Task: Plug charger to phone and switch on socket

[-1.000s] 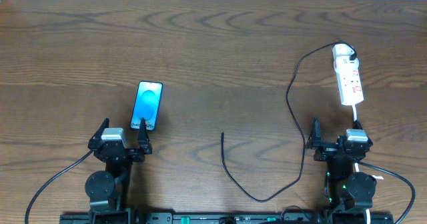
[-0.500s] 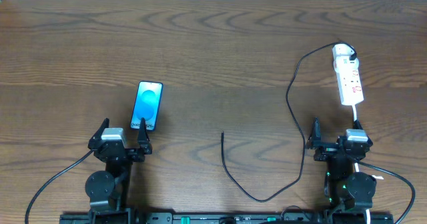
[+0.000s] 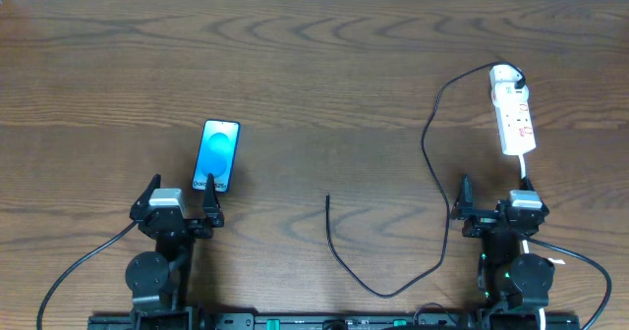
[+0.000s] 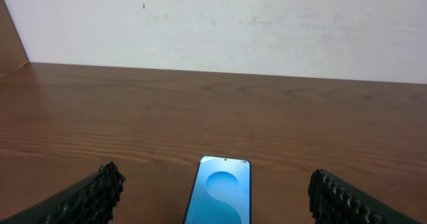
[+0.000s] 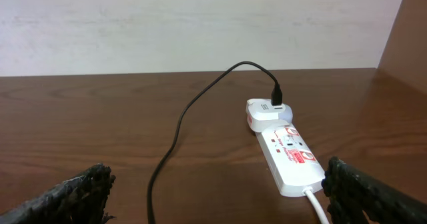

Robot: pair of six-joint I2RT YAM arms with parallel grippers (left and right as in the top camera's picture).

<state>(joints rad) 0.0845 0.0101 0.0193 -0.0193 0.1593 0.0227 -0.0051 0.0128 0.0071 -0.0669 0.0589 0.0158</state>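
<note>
Overhead, a wide brown wood-grain table point(image 3: 314, 65) carries everything. At its near edge the left gripper point(image 3: 181, 192) has its ribbed black fingers point(image 4: 87, 197) spread wide and holds nothing. The right gripper point(image 3: 494, 194) is spread just as wide, empty and touching nothing. A long thin black charger cable point(image 3: 425, 143) leaves a white adapter block point(image 3: 503, 74) at the far end of the narrow white power strip point(image 3: 514, 116). It bends left, runs toward the near edge just beside the right gripper, then loops back toward the middle of the table. The power strip, with small red marks, lies just ahead of the right gripper, its white cord point(image 5: 319, 207) trailing toward it. A slim rectangular blue-screened phone point(image 3: 218, 155) lies face up just ahead of the left gripper. Seen from above, that gripper's right fingertip overlaps the phone's near end, but does not touch it. The cable's small plug tip point(image 3: 327, 198) lies free on bare wood between the arms, well apart from the phone.
</note>
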